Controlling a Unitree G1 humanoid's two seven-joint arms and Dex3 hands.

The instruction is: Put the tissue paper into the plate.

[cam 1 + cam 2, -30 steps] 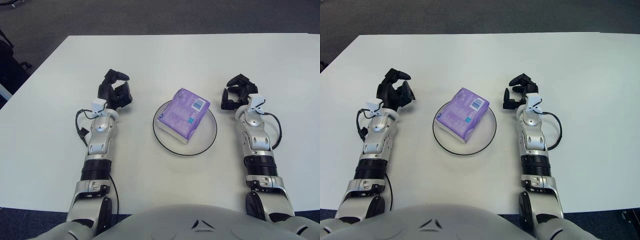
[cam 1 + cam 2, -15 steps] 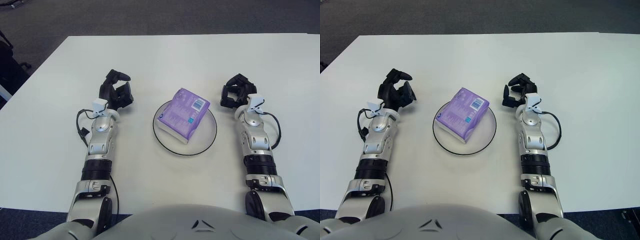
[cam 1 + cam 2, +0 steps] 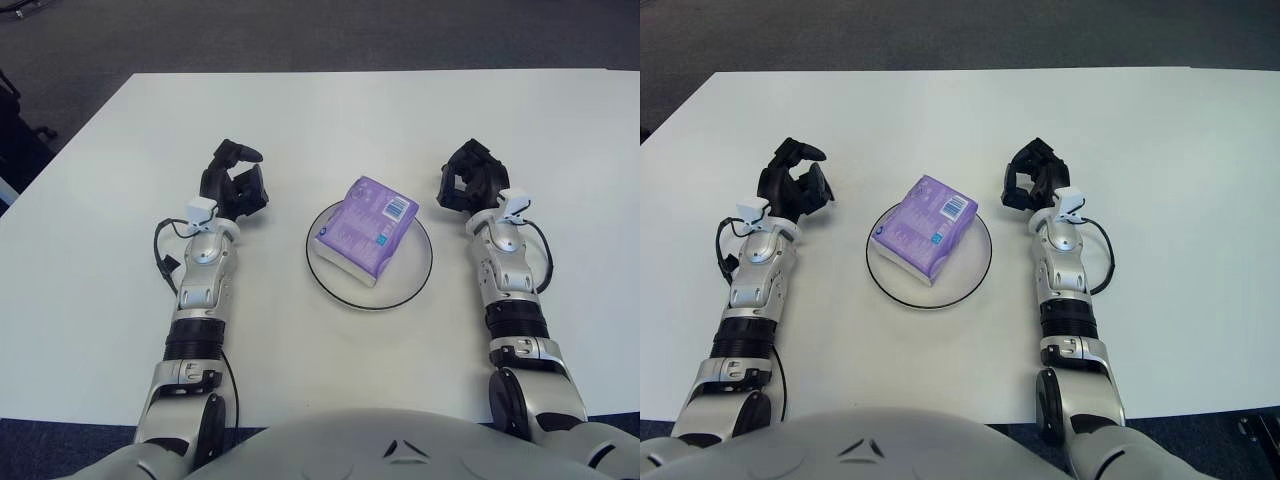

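A purple tissue pack [image 3: 364, 228] with a blue label lies in the white, dark-rimmed plate [image 3: 413, 281] at the middle of the table. My right hand [image 3: 468, 182] shows just right of the plate, fingers curled and holding nothing. My left hand [image 3: 232, 183] shows to the left of the plate, fingers curled and holding nothing.
The white table [image 3: 330, 110] spreads wide around the plate, with its far edge against dark carpet [image 3: 300, 30]. Black cables [image 3: 160, 250] loop beside both forearms.
My right hand has shifted slightly forward and to the left, towards the plate, and its fingers have stayed about as curled as before. The left hand and the tissue pack have barely moved.
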